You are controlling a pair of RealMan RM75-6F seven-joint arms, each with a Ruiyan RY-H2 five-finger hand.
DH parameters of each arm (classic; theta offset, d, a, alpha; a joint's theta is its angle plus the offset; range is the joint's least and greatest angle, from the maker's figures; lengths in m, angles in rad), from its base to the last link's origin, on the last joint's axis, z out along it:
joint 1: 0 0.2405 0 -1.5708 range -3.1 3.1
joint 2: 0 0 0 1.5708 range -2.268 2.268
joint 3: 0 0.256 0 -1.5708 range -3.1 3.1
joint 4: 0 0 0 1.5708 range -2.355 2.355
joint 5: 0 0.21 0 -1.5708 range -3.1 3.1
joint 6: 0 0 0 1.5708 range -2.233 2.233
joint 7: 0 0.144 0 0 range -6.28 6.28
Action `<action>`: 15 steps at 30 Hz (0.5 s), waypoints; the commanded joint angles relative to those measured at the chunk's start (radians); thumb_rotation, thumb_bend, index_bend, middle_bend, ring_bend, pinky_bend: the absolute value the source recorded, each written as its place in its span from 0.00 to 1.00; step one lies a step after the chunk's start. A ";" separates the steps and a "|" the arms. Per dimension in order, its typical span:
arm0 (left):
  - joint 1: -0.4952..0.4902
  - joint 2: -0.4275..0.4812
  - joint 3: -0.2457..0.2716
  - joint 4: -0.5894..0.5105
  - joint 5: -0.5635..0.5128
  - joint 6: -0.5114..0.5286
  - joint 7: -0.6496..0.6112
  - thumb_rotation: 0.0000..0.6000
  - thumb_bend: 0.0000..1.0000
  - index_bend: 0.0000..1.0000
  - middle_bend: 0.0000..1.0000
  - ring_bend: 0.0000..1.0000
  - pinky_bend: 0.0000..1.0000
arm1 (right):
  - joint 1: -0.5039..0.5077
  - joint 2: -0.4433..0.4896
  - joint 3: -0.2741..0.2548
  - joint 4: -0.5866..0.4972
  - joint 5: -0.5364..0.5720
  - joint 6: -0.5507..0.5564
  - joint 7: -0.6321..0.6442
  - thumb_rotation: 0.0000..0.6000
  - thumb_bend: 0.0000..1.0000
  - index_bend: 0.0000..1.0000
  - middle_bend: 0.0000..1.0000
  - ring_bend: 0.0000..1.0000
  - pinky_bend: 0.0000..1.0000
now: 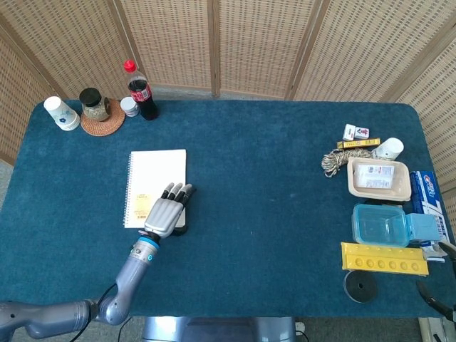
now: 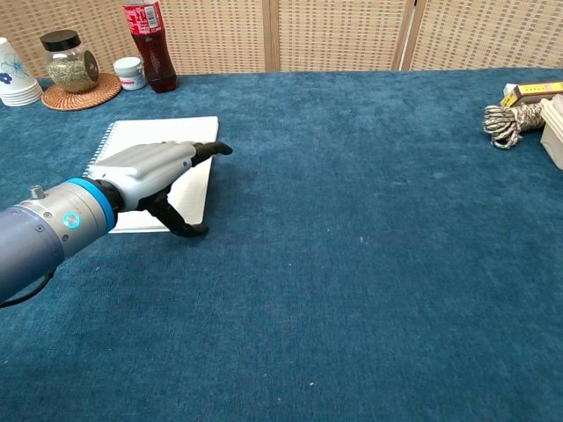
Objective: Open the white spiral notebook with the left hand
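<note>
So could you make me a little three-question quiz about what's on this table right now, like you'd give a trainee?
1. True or false: the white spiral notebook already lies open.
2. Which edge of the notebook is the left hand at? A) the spiral edge B) the far edge C) the near corner opposite the spiral
3. Fill in: the jar at the table's far left corner stands on a round woven ____.

Key:
1. False; the cover is still flat and closed.
2. C; the hand hangs over that corner, its thumb down by the edge in the chest view.
3. Coaster, between the paper cups and the cola bottle.
</note>
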 commanded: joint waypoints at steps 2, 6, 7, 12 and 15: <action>0.005 0.006 0.001 -0.003 0.007 0.021 -0.010 1.00 0.26 0.00 0.07 0.00 0.00 | -0.001 -0.001 0.000 0.000 -0.003 0.001 0.000 1.00 0.26 0.15 0.24 0.13 0.20; 0.023 0.027 0.010 -0.024 0.030 0.074 -0.010 1.00 0.27 0.00 0.08 0.00 0.00 | -0.007 0.001 0.004 0.001 -0.005 0.013 0.003 1.00 0.26 0.15 0.24 0.13 0.20; 0.028 0.032 0.011 -0.030 0.033 0.085 -0.011 1.00 0.29 0.00 0.08 0.00 0.00 | -0.008 0.001 0.004 0.002 -0.004 0.013 0.005 1.00 0.26 0.15 0.24 0.13 0.20; 0.048 0.057 0.015 -0.058 0.039 0.120 -0.022 1.00 0.37 0.00 0.08 0.00 0.00 | -0.011 0.000 0.006 0.005 -0.006 0.018 0.010 1.00 0.26 0.15 0.24 0.13 0.20; 0.061 0.068 0.016 -0.074 0.047 0.145 -0.032 1.00 0.42 0.00 0.09 0.00 0.00 | -0.013 -0.001 0.007 0.006 -0.009 0.023 0.011 1.00 0.26 0.14 0.24 0.13 0.20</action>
